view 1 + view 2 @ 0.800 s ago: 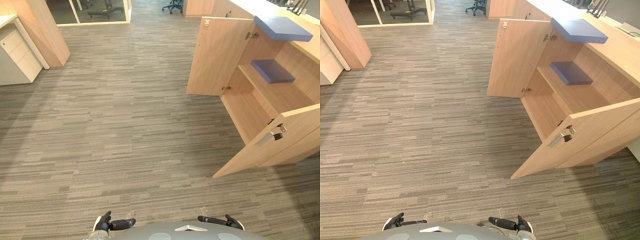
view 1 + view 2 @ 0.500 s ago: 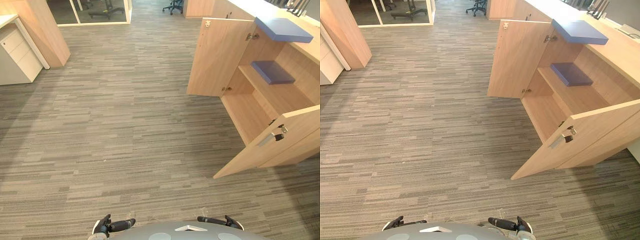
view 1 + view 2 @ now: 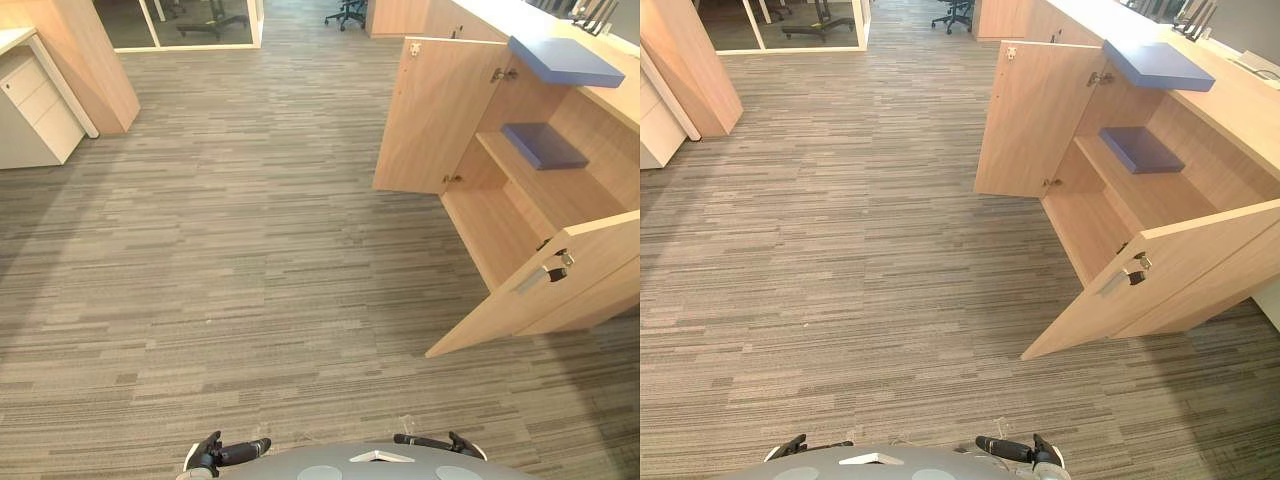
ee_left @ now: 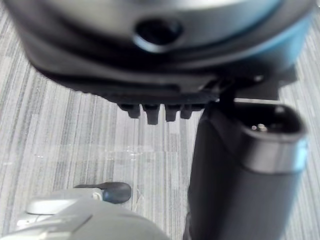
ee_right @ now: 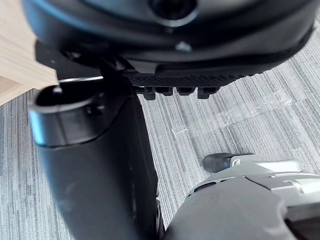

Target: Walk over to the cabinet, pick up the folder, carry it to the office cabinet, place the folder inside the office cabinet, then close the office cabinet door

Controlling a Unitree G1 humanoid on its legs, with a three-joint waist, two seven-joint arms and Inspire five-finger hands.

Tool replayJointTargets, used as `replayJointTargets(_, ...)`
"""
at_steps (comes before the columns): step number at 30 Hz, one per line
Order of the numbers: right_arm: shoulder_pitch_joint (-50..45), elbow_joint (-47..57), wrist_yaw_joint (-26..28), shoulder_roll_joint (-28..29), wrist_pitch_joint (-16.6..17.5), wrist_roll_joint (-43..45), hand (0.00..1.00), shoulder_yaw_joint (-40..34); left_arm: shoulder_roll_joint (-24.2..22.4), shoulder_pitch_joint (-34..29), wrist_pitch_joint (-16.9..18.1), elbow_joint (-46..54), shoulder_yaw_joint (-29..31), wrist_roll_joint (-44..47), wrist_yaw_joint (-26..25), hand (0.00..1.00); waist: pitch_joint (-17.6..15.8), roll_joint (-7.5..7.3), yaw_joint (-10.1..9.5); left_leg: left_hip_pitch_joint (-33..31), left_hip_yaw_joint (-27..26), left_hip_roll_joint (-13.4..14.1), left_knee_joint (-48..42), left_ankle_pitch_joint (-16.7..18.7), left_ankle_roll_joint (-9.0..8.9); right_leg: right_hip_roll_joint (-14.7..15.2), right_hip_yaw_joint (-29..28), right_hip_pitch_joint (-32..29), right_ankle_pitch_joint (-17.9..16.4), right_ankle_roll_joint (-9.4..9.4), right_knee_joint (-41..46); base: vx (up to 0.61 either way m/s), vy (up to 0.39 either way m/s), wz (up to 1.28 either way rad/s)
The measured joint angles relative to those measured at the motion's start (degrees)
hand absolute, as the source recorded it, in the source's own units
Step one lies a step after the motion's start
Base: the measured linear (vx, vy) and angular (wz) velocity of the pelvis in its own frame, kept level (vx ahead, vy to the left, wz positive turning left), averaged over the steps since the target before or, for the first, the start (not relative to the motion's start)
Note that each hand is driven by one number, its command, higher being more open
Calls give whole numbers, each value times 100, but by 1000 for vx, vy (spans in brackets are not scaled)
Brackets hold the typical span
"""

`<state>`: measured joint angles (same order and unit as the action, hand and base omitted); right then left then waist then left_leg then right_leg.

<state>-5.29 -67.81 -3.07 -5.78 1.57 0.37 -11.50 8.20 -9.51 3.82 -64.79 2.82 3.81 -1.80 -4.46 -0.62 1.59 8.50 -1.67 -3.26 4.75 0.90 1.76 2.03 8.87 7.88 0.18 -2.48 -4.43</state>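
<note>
At 2 o'clock the office cabinet [image 3: 490, 230] stands with its 2 doors open, and the near door [image 3: 500, 300] carries a metal handle [image 3: 540, 274]. A blue folder [image 3: 565, 60] lies on its top, and a second blue folder [image 3: 545, 145] lies on the inner shelf. At 6 o'clock the left hand [image 3: 225, 450] and right hand [image 3: 440, 441] hang over the grey carpet [image 3: 250, 250], fingers straight. A white drawer unit [image 3: 35, 115] stands at 10 o'clock.

carpet [image 3: 250, 250]: grey, thin streaky stripes, mixed light and dark tones. office cabinet [image 3: 435, 110]: light wood grain, doors and inside alike. folder on top [image 3: 565, 58]: mid blue. folder on shelf [image 3: 545, 143]: darker, navy-ish blue. drawer unit [image 3: 35, 115]: white. door handle [image 3: 540, 273]: silver, black end.
</note>
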Motion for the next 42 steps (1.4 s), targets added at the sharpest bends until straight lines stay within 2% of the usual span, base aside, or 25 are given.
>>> replayJointTargets(16, 22, -2, 14, 2, -14, 0, 100, 52, 20, 11, 3, -2, 5, -216, -15, 100, -42, -30, 2, 28, -21, 0, -4, -2, 2, -1, 1, 30, 3, 3, -1, -25, -16, 0)
replayJointTargets(18, 89, -23, 23, 17, -13, 0, 100, 95, 44, 53, 7, 8, 95, -217, -13, 100, -159, -90, 6, -274, -38, -9, -743, 363, -73, 34, 1, 72, 4, 3, 12, -19, -10, 1)
replayJointTargets(19, 155, -38, 32, 12, -12, 6, 100, 85, 10, 119, 29, 29, 256, -204, -15, 100, -332, -82, 0, -538, -68, 43, -1461, 703, -222, 15, 8, 147, -34, 34, 48, -64, -27, 2)
replayJointTargets(20, 179, -42, 41, -1, -12, 7, 100, 82, -28, 124, 43, 78, 343, -192, -22, 100, -383, -53, -5, -684, -108, 108, -1817, 876, -345, -21, 11, 150, -100, 94, 78, -103, -17, 1)
replayJointTargets(21, 174, 23, 61, -24, -7, 9, 100, 83, -119, 121, 89, 220, 586, -189, -19, 100, -458, 5, -10, -1051, -192, 254, -2610, 1167, -704, -82, 36, 106, -192, 218, 184, -120, 3, 4)
replayJointTargets(22, 194, 113, 81, -33, -9, 15, 100, 93, -236, 141, 104, 365, 937, -185, 3, 100, -581, 47, -35, -1467, -365, 422, -3582, 1214, -791, -131, 50, 107, -273, 289, 321, -113, 14, 1)
replayJointTargets(23, 231, 138, 78, -47, -9, 17, 100, 95, -282, 218, 104, 458, 1132, -156, 22, 100, -670, 60, -50, -1817, -441, 526, -4295, 1045, -757, -133, 47, 111, -342, 305, 466, -93, 45, -6)
replayJointTargets(24, 214, 153, 78, -72, -11, 22, 100, 93, -362, 224, 109, 565, 1308, -128, 45, 100, -726, 45, -119, -2208, -539, 714, -5164, 1075, -584, -107, 34, 123, -419, 316, 590, -53, 36, -14)
replayJointTargets(25, 209, 157, 74, -89, -14, 21, 100, 91, -405, 223, 125, 611, 1367, -115, 39, 100, -742, 108, -151, -2347, -593, 842, -5438, 1151, -531, -101, 10, 133, -446, 319, 620, -13, 74, -16)
replayJointTargets(26, 212, 176, 70, -105, -49, 20, 100, 69, -444, 229, 145, 652, 1377, -110, 14, 100, -734, 102, -173, -2476, -603, 981, -5557, 1256, -470, -67, -11, 167, -470, 289, 629, 64, 113, -12)
replayJointTargets(27, 222, 177, 70, -104, -92, 17, 100, 14, -437, 229, 146, 653, 1377, -111, -16, 100, -733, 108, -180, -2549, -573, 1062, -5223, 1290, -459, 38, -47, 186, -510, 226, 629, 124, 204, -15)
replayJointTargets(29, 244, 177, 84, -99, -122, 17, 100, -104, -438, 280, 135, 628, 1373, -119, -27, 100, -724, 117, -161, -2493, -407, 1058, -4117, 1259, -500, 278, -144, 131, -578, 117, 630, 168, 280, -18)
replayJointTargets(31, 269, 175, 79, -110, -130, 21, 100, -165, -437, 320, 117, 530, 1373, -120, -54, 100, -720, 146, -137, -2368, 26, 1064, -2830, 1094, -647, 579, -249, 82, -678, -105, 548, 260, 409, -28)
replayJointTargets(32, 263, 165, 62, -114, -139, 16, 100, -180, -443, 308, 106, 425, 1368, -131, -71, 100, -674, 200, -144, -2221, -129, 1029, -2492, 600, -858, 805, -369, 239, -689, -297, 323, 349, 485, -29)
replayJointTargets(33, 267, 140, 61, -123, -159, 5, 100, -213, -426, 308, 107, 397, 1354, -150, -73, 100, -668, 193, -140, -2200, -242, 919, -2478, 522, -807, 892, -407, 318, -664, -347, 291, 400, 426, -19)
replayJointTargets(35, 310, 91, 120, -112, -216, 3, 100, -343, -402, 325, 117, 358, 1336, -191, -83, 100, -609, 111, -141, -2190, -442, 706, -2686, 706, -554, 1137, -411, 225, -694, -381, 881, 296, 221, -17)
replayJointTargets(36, 344, 44, 139, -105, -224, -8, 100, -376, -383, 312, 113, 338, 1329, -196, -81, 100, -551, 131, -165, -2141, -573, 573, -2691, 820, -446, 1269, -418, 100, -708, -379, 1110, 348, 285, -34)
replayJointTargets(37, 400, 2, 165, -123, -228, -24, 100, -391, -377, 289, 91, 263, 1317, -218, -80, 100, -466, 75, -158, -1871, -753, 355, -2529, 939, -298, 1519, -537, -91, -622, -515, 1557, 330, 285, -47)
replayJointTargets(38, 392, 2, 185, -127, -227, -40, 100, -428, -381, 263, 93, 235, 1311, -223, -79, 100, -439, 86, -192, -1696, -849, 257, -2375, 959, -263, 1618, -666, -205, -602, -529, 1800, 396, 349, -66)
replayJointTargets(39, 395, 7, 224, -128, -227, -100, 100, -541, -393, 147, 84, 222, 1333, -211, -76, 100, -370, 135, -219, -1323, -1004, 53, -2032, 966, -210, 1818, -849, -480, -541, -498, 2476, 263, 227, -57)
replayJointTargets(40, 429, 30, 242, -150, -227, -123, 100, -632, -444, 81, 85, 223, 1323, -216, -70, 100, -326, 169, -226, -1151, -1081, -38, -1859, 938, -108, 1917, -917, -656, -528, -437, 2968, 332, 252, -55)
replayJointTargets(41, 438, 109, 269, -196, -213, -93, 100, -755, -477, 8, 89, 222, 1313, -222, -74, 100, -309, 209, -165, -795, -1210, -199, -1614, 876, 80, 2083, -906, -1241, -445, -79, 4406, 345, 190, -21)
replayJointTargets(42, 447, 238, 281, -163, -166, -21, 100, -816, -482, -29, 77, 207, 1310, -223, -72, 100, -312, 219, -96, -548, -1222, -296, -1487, 872, 195, 2149, -751, -1594, -397, 195, 5467, 358, 163, -11)
